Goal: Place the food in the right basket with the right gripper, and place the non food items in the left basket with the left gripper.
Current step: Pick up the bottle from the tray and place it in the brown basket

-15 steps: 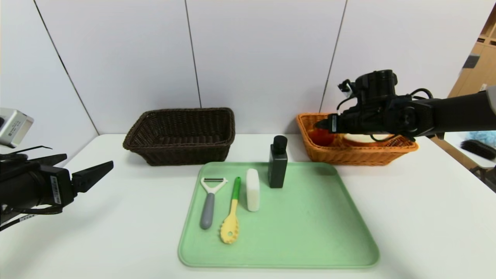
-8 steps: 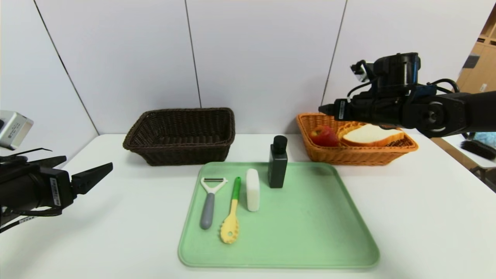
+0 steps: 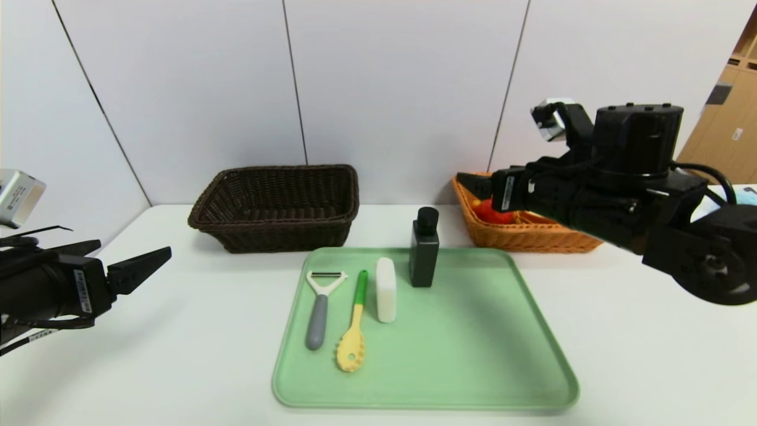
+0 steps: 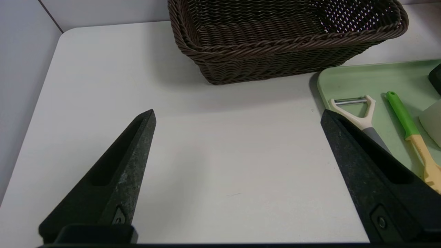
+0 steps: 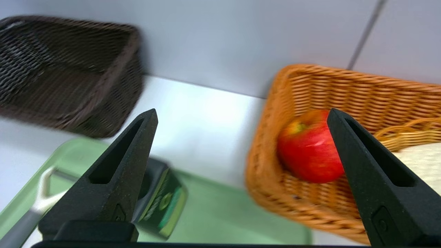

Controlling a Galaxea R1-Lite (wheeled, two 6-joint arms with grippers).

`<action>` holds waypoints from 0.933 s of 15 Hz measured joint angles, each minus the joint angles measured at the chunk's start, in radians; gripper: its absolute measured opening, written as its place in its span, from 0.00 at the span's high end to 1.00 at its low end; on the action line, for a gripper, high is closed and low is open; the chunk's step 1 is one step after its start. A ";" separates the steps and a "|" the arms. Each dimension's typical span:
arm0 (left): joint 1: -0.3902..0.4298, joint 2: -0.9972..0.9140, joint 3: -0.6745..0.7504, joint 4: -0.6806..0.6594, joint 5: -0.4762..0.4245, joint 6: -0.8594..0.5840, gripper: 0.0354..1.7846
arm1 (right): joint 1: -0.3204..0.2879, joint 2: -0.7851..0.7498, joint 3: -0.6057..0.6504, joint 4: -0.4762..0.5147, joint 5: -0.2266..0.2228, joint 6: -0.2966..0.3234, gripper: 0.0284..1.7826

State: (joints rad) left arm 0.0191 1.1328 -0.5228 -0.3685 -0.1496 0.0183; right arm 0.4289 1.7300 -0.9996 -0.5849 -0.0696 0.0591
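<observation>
A green tray (image 3: 473, 355) holds a grey-handled peeler (image 3: 319, 307), a yellow and green pasta spoon (image 3: 353, 331), a white block (image 3: 385, 290) and an upright black bottle (image 3: 424, 248). The brown left basket (image 3: 278, 207) looks empty. The orange right basket (image 3: 532, 239) holds a red apple (image 5: 310, 148) and a slice of bread (image 5: 420, 162). My right gripper (image 3: 473, 184) is open and empty, in the air at the orange basket's left end. My left gripper (image 3: 137, 248) is open and empty, above the table left of the tray.
In the left wrist view my gripper (image 4: 237, 113) hangs over bare white table, with the brown basket (image 4: 275, 34) beyond and the peeler (image 4: 358, 110) on the tray's edge (image 4: 344, 79). The wall stands close behind both baskets.
My right gripper has risen from inside the orange basket and drawn back towards me, open and empty; the apple stays in the basket. My left arm has not moved.
</observation>
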 joint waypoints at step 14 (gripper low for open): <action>0.000 -0.007 0.010 0.000 0.001 0.000 0.06 | 0.213 0.099 0.356 -0.453 -0.111 0.027 0.05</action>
State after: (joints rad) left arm 0.0196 1.1262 -0.5132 -0.3689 -0.1481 0.0183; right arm 0.6421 1.8294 -0.6440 -1.0377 -0.1809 0.0866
